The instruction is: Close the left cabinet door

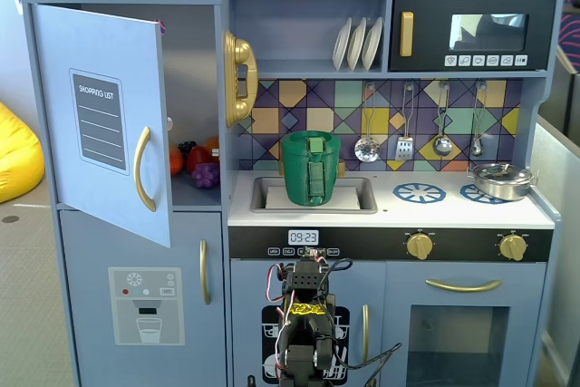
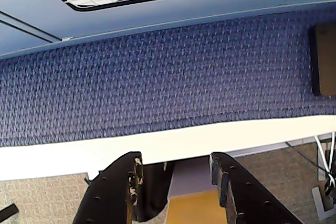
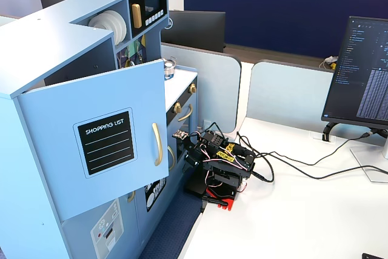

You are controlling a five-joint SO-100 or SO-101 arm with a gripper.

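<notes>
The left cabinet door (image 1: 100,120) is light blue with a black "SHOPPING LIST" panel and a curved gold handle (image 1: 142,169). It stands swung open, hinged at the cabinet's left edge; it also shows open in the other fixed view (image 3: 103,144). My arm (image 1: 306,328) sits folded low in front of the kitchen's middle, well right of and below the door, and shows in the other fixed view (image 3: 219,163). In the wrist view my gripper (image 2: 176,163) is open and empty, pointing at a blue mat (image 2: 157,77) and the white table edge (image 2: 79,153).
Toy fruit (image 1: 195,160) lies inside the open cabinet. Below is the blue door with the dispenser graphic (image 1: 147,305). A green basket (image 1: 310,168) sits in the sink and a pot (image 1: 501,178) on the stove. A monitor (image 3: 364,71) and cables (image 3: 291,165) are on the table.
</notes>
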